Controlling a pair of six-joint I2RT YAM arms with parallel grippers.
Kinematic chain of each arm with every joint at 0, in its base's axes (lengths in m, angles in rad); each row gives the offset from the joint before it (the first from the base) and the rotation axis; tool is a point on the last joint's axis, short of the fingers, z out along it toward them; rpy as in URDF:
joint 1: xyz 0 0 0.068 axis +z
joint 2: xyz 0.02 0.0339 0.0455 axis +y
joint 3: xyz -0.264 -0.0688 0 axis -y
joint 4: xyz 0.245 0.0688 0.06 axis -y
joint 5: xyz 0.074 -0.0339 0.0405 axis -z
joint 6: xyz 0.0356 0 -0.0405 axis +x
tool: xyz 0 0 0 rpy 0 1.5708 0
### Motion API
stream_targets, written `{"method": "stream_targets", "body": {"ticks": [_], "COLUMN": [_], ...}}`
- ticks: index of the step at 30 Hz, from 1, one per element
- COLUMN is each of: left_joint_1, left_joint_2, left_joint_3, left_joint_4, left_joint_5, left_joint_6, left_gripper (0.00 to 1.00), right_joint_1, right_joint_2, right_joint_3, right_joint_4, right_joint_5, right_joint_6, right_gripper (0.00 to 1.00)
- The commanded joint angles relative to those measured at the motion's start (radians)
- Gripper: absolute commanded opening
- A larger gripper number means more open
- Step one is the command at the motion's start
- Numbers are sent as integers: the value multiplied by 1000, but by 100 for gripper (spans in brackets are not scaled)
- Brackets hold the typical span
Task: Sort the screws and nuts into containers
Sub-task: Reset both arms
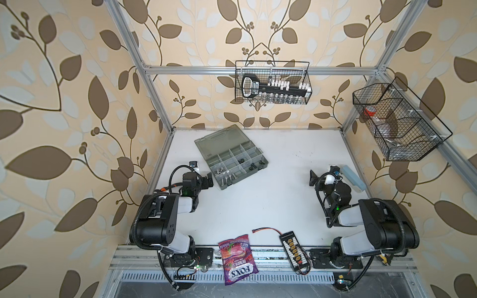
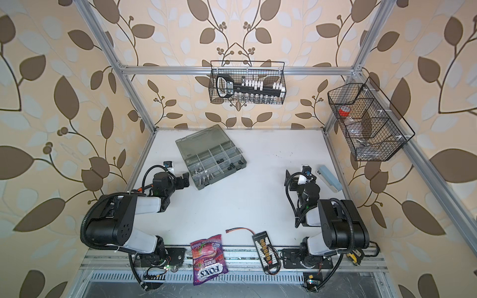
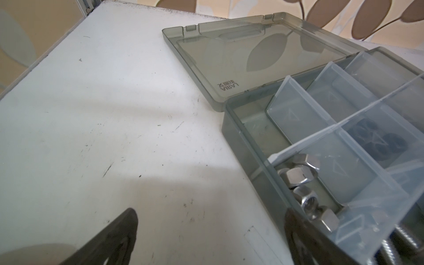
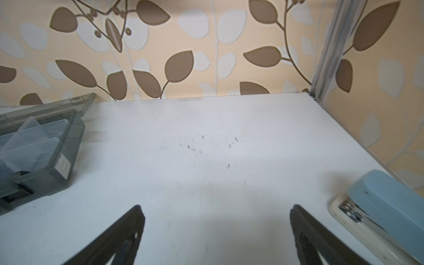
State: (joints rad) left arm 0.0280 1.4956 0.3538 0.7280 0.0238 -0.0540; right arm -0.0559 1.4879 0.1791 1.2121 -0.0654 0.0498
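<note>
The grey-green organizer case, whose compartments are the containers (image 1: 224,156) (image 2: 204,156), lies open at the back left of the table with its lid flat behind it. Silver nuts (image 1: 219,170) (image 3: 300,176) fill the near-left compartment, and silver screws (image 1: 229,178) (image 2: 207,177) lie in the one beside it. Black nuts (image 1: 242,161) (image 3: 378,140) and black screws (image 1: 251,166) (image 2: 230,166) sit in compartments further right. My left gripper (image 1: 209,179) (image 3: 210,213) hangs open and empty just left of the case's near corner. My right gripper (image 1: 313,178) (image 4: 215,208) is open over bare table, far right of the case (image 4: 68,146).
A blue stapler (image 1: 353,178) (image 4: 385,206) lies by the right edge next to my right gripper. A purple candy bag (image 1: 238,258) and a black connector board with cable (image 1: 293,249) sit at the front edge. Two black wire baskets (image 1: 272,82) (image 1: 397,121) hang on the frame.
</note>
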Motion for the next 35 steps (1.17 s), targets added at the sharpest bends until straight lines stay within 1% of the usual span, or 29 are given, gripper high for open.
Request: {"method": "stream_targets", "body": {"ticks": [1,3,6,7,8,9,14,15,18,35], "left_joint_1": [9,9,6,6,5,4,3,2,2,-4], "left_joint_2": [-5,-6,-6,-6,-6,-6,-6,-5,-7,2], "left_joint_3": [24,24,25,26,27,27,27,27,27,42], "left_joint_4": [17,16,16,15,14,15,13,13,13,-9], "left_joint_5": [16,14,10,8,6,6,4,3,2,11], "left_joint_6": [19,20,21,22,22,23,24,23,23,37], "left_gripper": [99,99,99,99,99,99,99,99,99,99], "right_joint_1": [-11,-38,-39,-35,-33,-28,-21,-21,-20,21], "right_joint_2": [6,14,14,11,12,11,11,10,1,4], "right_joint_3": [38,48,48,49,55,51,55,53,18,37], "right_joint_4": [-48,-59,-59,-64,-77,-72,-79,-77,-20,-53], "right_joint_5": [-121,-175,-169,-118,-34,-15,-2,15,119,170], "right_joint_6": [-39,-28,-26,-12,24,26,24,30,75,45], "right_gripper": [100,100,100,100,100,100,100,99,100,100]}}
